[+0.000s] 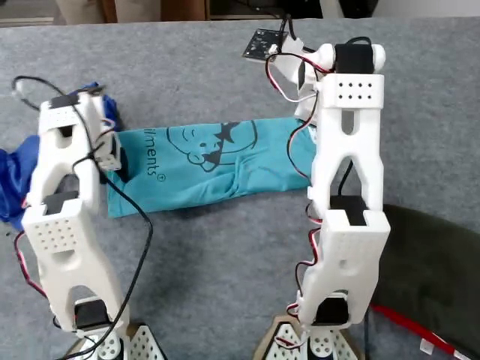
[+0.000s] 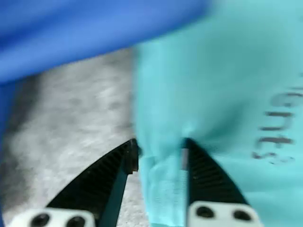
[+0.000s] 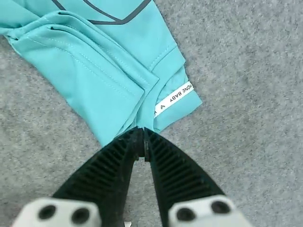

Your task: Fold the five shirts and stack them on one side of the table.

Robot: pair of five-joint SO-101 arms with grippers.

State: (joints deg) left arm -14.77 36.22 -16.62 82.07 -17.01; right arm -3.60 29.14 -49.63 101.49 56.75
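Crosswise, teal shirt [image 1: 210, 161] on grey felt table [image 1: 225, 255], left gripper [image 2: 160, 151] closing on an end and right gripper [image 3: 143, 137] shut above the table, empty

High camera: fixed overhead on the robot's side, looking down across the grey felt-covered table [image 1: 225, 255], far enough back that we see the teal printed fabric shirt [image 1: 210, 161] end to end. Left wrist camera: just behind the left gripper [image 2: 160, 150], sighting along its fingers, very close to the cloth. Right wrist camera: behind the right gripper [image 3: 143, 142], facing down, somewhat farther back. All three share shirt and table.
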